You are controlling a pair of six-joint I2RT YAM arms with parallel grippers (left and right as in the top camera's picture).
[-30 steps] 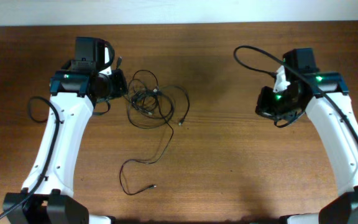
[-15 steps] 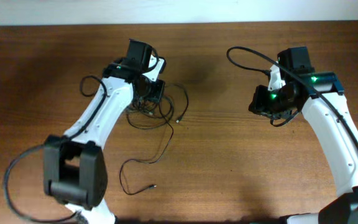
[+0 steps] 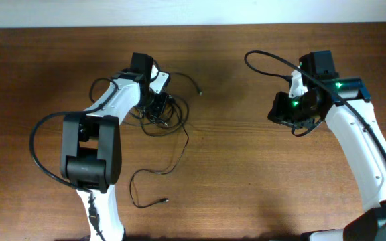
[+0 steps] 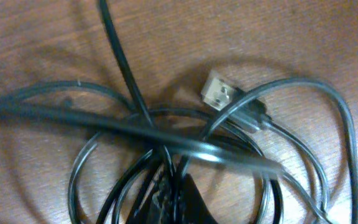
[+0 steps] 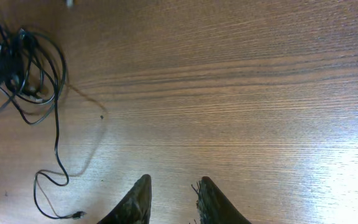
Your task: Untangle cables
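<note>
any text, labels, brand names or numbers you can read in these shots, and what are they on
None: no word, label, brand or number can be read in any view.
cables: plain black, no print visible.
plug: bare metal, blurred, no marking legible.
right arm: white shell with green lights, no lettering visible.
table: bare wood grain, no sign or sticker.

A brown wooden table [image 3: 246, 187] is carrying the cables [image 3: 168, 115], bunched left of centre, well in from the far edge, one strand trailing toward the near edge.
</note>
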